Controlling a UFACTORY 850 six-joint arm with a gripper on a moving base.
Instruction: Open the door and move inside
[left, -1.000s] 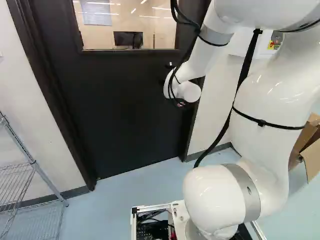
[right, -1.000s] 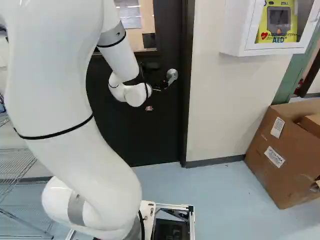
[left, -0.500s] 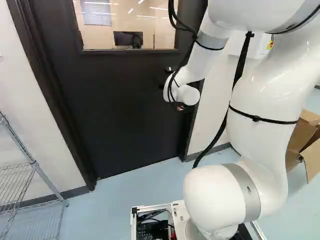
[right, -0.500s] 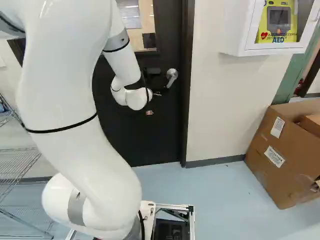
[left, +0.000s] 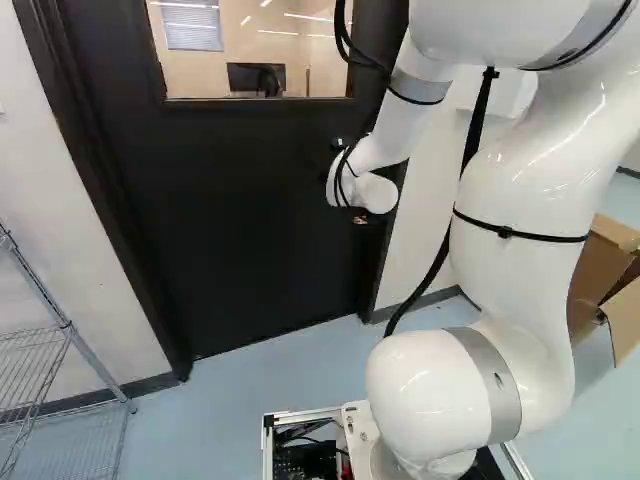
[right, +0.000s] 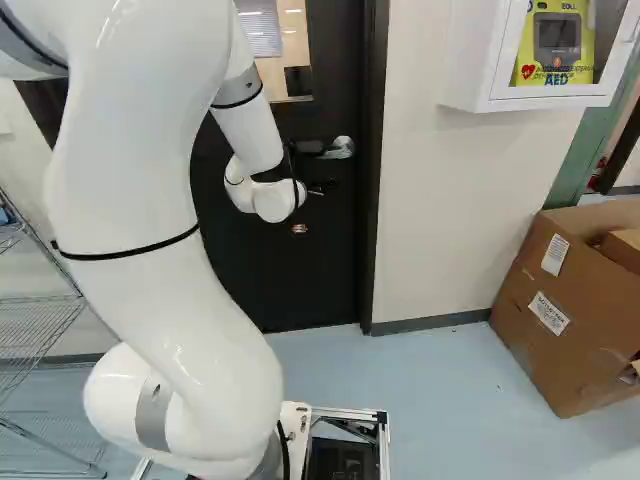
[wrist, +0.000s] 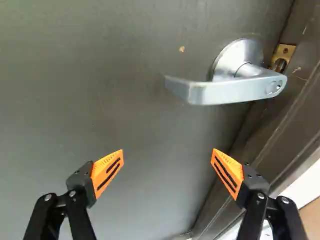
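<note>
Wall (right: 450, 210) by door (left: 240, 220), cabinet (right: 475, 55) w/ print (right: 556, 79), box (right: 560, 365) w/ 2 lbls (right: 548, 313).

White arm (left: 530, 185), rounded joints (left: 430, 390), grey bands (left: 497, 378), black cables (left: 479, 118); 2 slotted orange pads (wrist: 106, 170)

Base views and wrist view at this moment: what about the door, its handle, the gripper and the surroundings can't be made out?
- Door: top cut off by the left base view's upper edge.
- Door handle: hidden by the arm in the left base view.
- Gripper: fingers too small and dark in the right base view.
- Cardboard box: cut off by that view's right edge.
</note>
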